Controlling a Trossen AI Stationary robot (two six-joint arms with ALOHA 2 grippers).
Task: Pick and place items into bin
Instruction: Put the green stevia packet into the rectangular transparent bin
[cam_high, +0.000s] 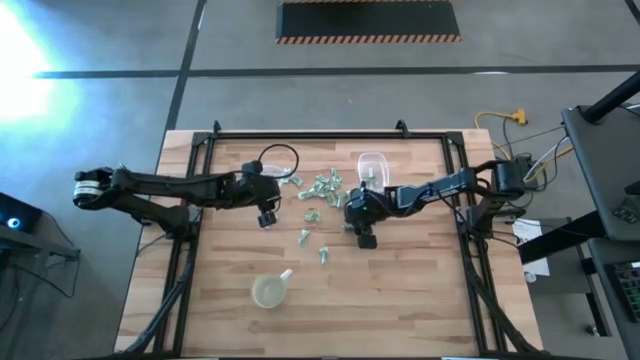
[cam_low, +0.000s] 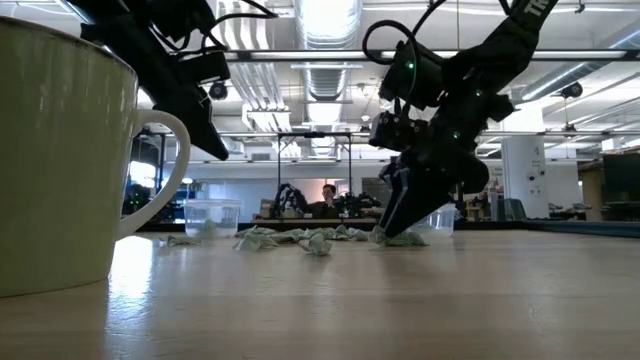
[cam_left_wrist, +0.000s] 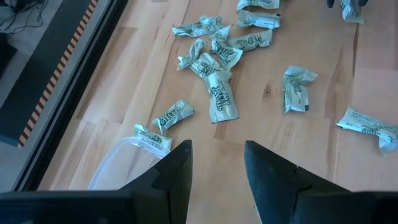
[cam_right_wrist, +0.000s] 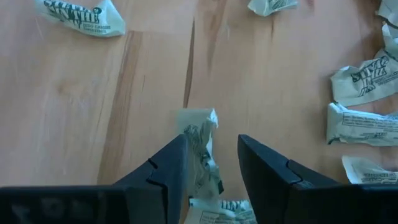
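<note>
Right gripper (cam_right_wrist: 211, 165), jaws parted astride one crinkled sachet (cam_right_wrist: 200, 143) among the sachets scattered beside the clear bin (cam_high: 372, 166); you would likely find it light, soft and slippery, so pinch mid-body; left gripper (cam_left_wrist: 216, 167) hovers unclenched.

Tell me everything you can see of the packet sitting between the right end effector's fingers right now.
The packet is a small pale green and silvery wrapper with dark print, crinkled and foil-like. It lies flat on the wooden table, lengthwise between the fingers of the right end effector. The fingers are open, one on each side of it; whether they touch it cannot be told. Its far end is folded and pokes out beyond the fingertips. Another packet lies at its near end. In the high view this spot is mid-table, at the loose pile's edge.
</note>
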